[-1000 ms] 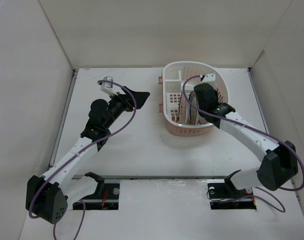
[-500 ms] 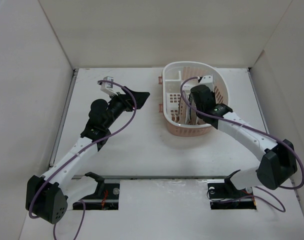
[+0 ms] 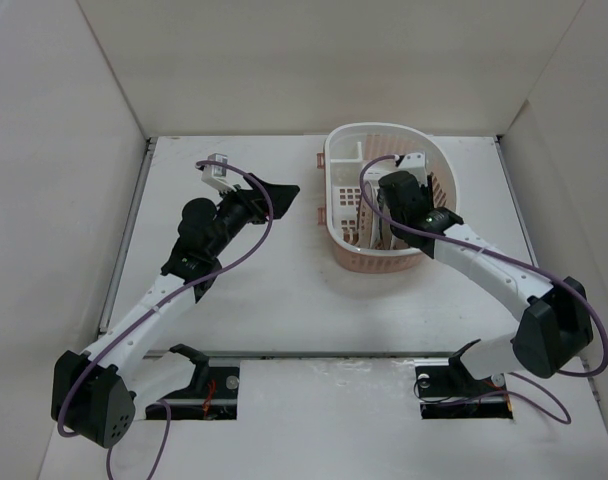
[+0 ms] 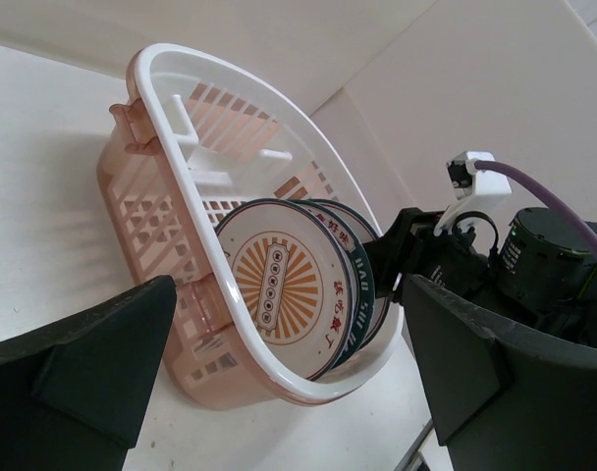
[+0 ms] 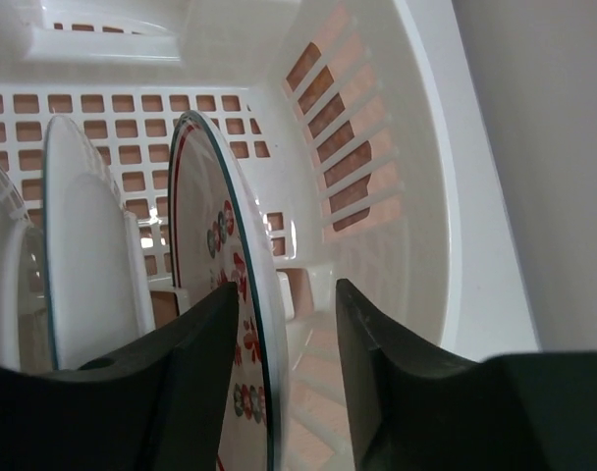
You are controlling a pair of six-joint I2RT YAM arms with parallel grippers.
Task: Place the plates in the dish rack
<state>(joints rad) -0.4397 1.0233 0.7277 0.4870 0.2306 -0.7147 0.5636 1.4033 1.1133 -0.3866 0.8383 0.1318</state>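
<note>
All three plates point(image 4: 289, 285) are seen upright in the dish rack point(image 4: 132, 206) at mid-frame, one straddled loosely by the part-opened right gripper point(image 5: 287, 294), the left gripper point(image 3: 276, 193) held wide and empty; only withdrawal is judged to remain.

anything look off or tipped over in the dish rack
Nothing stands out. The three small round white plates stand on edge, side by side, inside the pink-sided plastic dish rack, none visibly tipped or cracked. The right gripper straddles the red-patterned plate at its rim, jaws apart.
</note>
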